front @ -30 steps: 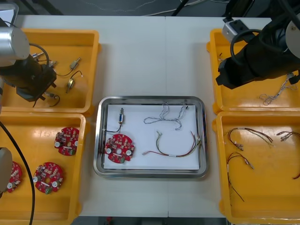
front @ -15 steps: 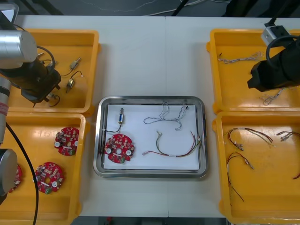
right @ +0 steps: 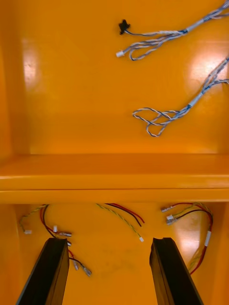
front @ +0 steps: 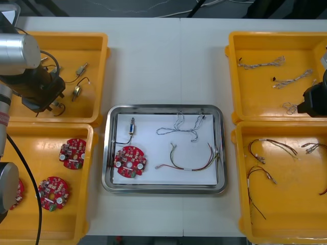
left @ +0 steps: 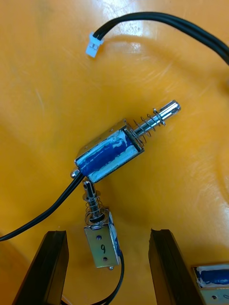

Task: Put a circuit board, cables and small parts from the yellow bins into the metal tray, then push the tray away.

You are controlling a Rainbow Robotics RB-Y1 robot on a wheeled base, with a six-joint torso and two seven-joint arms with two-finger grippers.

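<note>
- Down in the yellow bin in the tabletop's far left corner, the left gripper points down, fingers spread and empty, a small metal part between them, likely lining up a pick.
- Right gripper hangs spread and empty at the right edge.
- Metal tray, mid-tabletop, holds a circuit board.

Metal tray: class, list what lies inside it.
Inside the metal tray, on a white sheet: one round red circuit board, a small metal part, a twisted blue and white cable, and a red and yellow cable. The sheet hides the tray floor.
</note>
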